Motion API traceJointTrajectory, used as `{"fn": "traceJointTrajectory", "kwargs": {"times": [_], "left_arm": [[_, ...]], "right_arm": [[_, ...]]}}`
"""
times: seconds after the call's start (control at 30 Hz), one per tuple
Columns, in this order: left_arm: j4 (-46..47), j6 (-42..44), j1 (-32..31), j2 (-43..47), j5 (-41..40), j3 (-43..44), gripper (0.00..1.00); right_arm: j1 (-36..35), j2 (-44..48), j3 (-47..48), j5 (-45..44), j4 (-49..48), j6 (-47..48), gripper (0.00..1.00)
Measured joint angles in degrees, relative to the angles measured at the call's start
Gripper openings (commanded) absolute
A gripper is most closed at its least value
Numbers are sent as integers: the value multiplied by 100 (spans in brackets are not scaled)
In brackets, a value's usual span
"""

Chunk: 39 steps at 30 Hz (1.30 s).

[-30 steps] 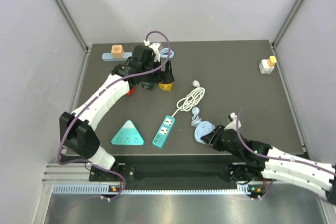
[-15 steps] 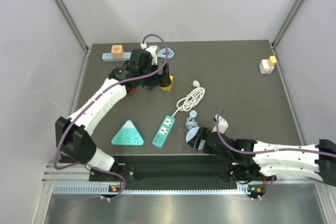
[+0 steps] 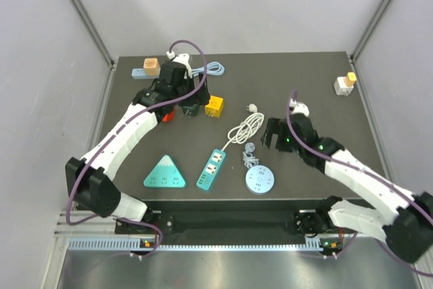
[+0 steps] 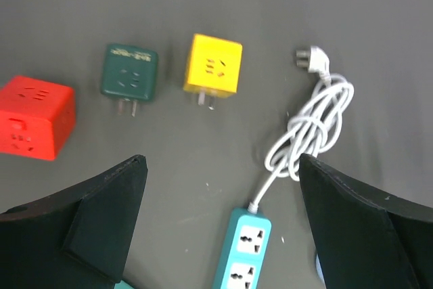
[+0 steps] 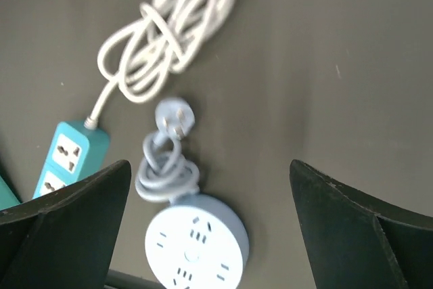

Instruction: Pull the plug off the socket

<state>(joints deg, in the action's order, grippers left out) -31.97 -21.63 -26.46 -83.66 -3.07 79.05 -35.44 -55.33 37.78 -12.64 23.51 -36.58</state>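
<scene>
Both raised, pointing down, jaws spread: left gripper (image 4: 222, 162) near yellow adapter (image 4: 212, 65), right gripper (image 5: 210, 164) near round socket (image 5: 196, 248).

Matt dark-grey table top (image 3: 304, 79); smooth plastic on yellow cube adapter (image 4: 212, 64), green adapter (image 4: 129, 71), teal power strip (image 3: 213, 168) and round pale-blue socket (image 3: 260, 181); smooth white sheathed cable (image 3: 245, 128).

Left fingers (image 4: 108, 214) and right fingers (image 5: 352, 228) stand spread wide, apparently gripping nothing.
</scene>
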Motion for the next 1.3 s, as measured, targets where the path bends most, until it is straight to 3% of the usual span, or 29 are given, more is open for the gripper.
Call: {"fn": "traceJointTrajectory", "kwargs": {"times": [0.13,0.33,0.53,0.7,1.0,1.3], "left_arm": [[431,-79,70,420,-330,-330,96],[1370,-72,352,841,-605,-767,88],[2328,-79,619,706,-774,-935,86],[3432,-170,761,323,-898,-1108,85],[4631,-411,793,-173,-890,-1408,85],[5130,-428,918,-109,-876,-1917,86]], "right_arm": [[426,-1401,1178,551,-214,636,100],[758,-4188,3915,1178,-857,1102,99],[811,-6767,6564,1519,-1530,1093,97],[831,-8382,8144,1528,-1867,925,94],[841,-9576,9112,1296,-2461,356,87],[852,-10188,9549,1246,-2940,-409,67]]}}
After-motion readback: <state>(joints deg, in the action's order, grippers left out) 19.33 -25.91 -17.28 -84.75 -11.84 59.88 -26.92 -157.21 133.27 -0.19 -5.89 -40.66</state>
